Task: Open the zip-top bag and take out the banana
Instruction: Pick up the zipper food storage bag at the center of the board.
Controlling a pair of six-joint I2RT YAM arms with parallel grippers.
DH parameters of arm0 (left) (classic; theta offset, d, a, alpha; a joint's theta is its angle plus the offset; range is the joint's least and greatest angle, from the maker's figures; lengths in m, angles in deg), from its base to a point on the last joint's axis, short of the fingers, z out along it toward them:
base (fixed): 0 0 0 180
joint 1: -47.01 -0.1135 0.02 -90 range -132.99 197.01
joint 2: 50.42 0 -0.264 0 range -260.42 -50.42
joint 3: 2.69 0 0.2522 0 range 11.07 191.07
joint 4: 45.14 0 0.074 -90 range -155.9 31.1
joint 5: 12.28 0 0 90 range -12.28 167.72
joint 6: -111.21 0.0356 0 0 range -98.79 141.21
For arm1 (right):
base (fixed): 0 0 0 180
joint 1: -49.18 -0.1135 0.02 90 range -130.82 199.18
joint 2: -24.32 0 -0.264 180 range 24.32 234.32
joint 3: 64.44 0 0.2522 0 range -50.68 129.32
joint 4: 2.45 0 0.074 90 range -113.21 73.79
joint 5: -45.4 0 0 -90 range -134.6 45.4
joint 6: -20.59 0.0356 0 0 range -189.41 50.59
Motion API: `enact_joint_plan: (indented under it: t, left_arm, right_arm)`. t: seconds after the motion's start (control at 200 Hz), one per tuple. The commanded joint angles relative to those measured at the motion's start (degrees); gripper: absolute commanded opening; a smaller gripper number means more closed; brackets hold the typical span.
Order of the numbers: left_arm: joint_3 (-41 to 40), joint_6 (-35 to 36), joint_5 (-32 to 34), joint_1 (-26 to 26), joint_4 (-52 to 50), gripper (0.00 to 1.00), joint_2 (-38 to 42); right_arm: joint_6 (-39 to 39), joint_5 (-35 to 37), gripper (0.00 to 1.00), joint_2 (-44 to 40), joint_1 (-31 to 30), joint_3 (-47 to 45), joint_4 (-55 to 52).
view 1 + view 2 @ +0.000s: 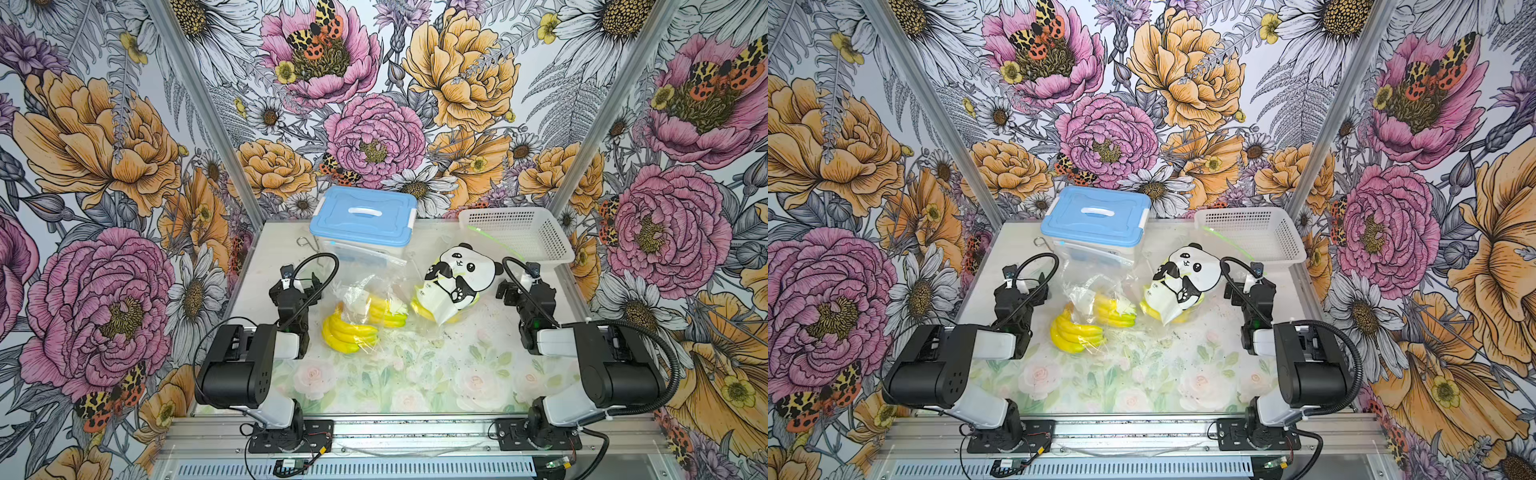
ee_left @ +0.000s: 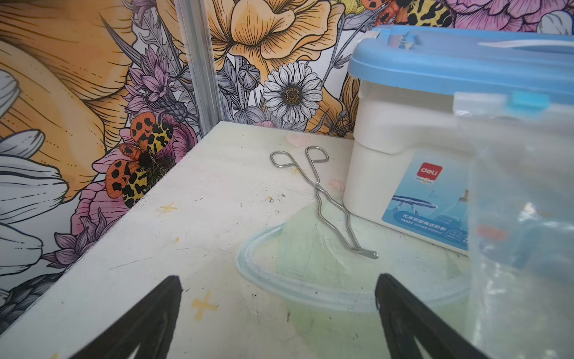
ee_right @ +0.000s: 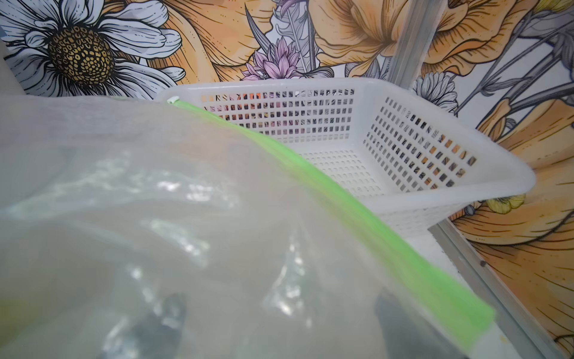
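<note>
With both claws gaping and empty, the left gripper (image 2: pixel 278 277) just beside the clear zip-top bag (image 1: pixel 365 274) and the right gripper (image 1: pixel 525 291) veiled by a second bag's green zip edge (image 3: pixel 310 174), I'd pin the film near the banana bunch (image 1: pixel 388 318) lying inside it mid-table, then slide the blue slider (image 2: pixel 528 100), resting against the blue-lidded box (image 1: pixel 363 216), gently along.

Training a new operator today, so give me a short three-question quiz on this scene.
1. True or false: the box stands open.
2. What lies on the table beside the box, on the left arm's side? A) tongs B) spoon C) knife
3. Fill in: the bag nearest the basket has a ____ zip strip.

Key: 1 false; 2 A; 3 green.
</note>
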Motion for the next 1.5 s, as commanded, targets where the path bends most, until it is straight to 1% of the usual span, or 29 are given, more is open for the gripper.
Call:
enact_joint_plan:
  t: [0.0, 0.785, 0.9, 0.945, 1.015, 1.106, 1.131, 1.181, 1.281, 1.336, 1.401, 1.486, 1.496]
  left_arm:
    - [0.59, 0.61, -0.81, -0.09, 0.22, 0.99, 0.22]
    - [0.60, 0.60, -0.80, -0.13, 0.11, 0.99, 0.22]
    - [0.12, -0.03, 0.52, -0.10, -0.48, 0.99, 2.50]
    - [0.77, -0.40, 1.95, -0.10, -3.40, 0.99, 4.94]
    - [3.15, -0.78, 3.65, 0.12, -12.46, 0.99, 10.01]
    - [7.11, -1.71, 4.98, 1.15, -24.89, 0.99, 17.91]
    - [8.50, -2.71, 5.57, 1.46, -28.54, 0.99, 20.15]
    - [11.92, -6.04, 6.12, 1.67, -37.12, 0.99, 24.43]
    - [20.42, -15.02, 5.79, 1.75, -55.99, 0.99, 29.95]
    - [24.55, -17.46, 3.71, 1.91, -62.93, 0.99, 31.25]
    - [28.17, -19.50, 1.56, 2.25, -69.68, 0.99, 32.16]
    - [32.04, -20.70, -2.09, 2.54, -75.82, 0.99, 33.20]
    - [32.46, -20.74, -3.57, 2.54, -76.45, 0.99, 33.30]
  right_arm:
    - [0.46, 0.20, 0.99, 0.18, -0.38, 0.06, 1.13]
    - [0.46, 0.29, 1.00, 0.10, -0.40, 0.06, 1.09]
    - [2.97, 7.26, 0.99, -3.00, -0.47, -2.00, 2.24]
    - [3.69, 9.54, 1.00, -5.91, -0.46, -3.32, 2.19]
    - [4.96, 12.90, 0.99, -11.58, -0.46, -4.43, -0.73]
    - [8.59, 17.55, 0.99, -20.76, 0.09, -2.85, -10.45]
    - [10.36, 18.60, 0.99, -23.16, 0.39, -1.87, -13.40]
    - [14.06, 20.39, 1.00, -27.59, 0.81, 1.89, -22.71]
    - [17.96, 18.98, 1.00, -32.32, 1.41, 11.74, -42.09]
    - [18.65, 16.10, 1.00, -32.91, 1.58, 17.66, -52.34]
    - [19.07, 12.16, 1.00, -33.23, 1.63, 23.09, -60.28]
    - [20.64, 7.51, 1.00, -34.34, 1.61, 28.25, -66.25]
    - [20.78, 6.84, 1.00, -34.46, 1.64, 28.76, -66.78]
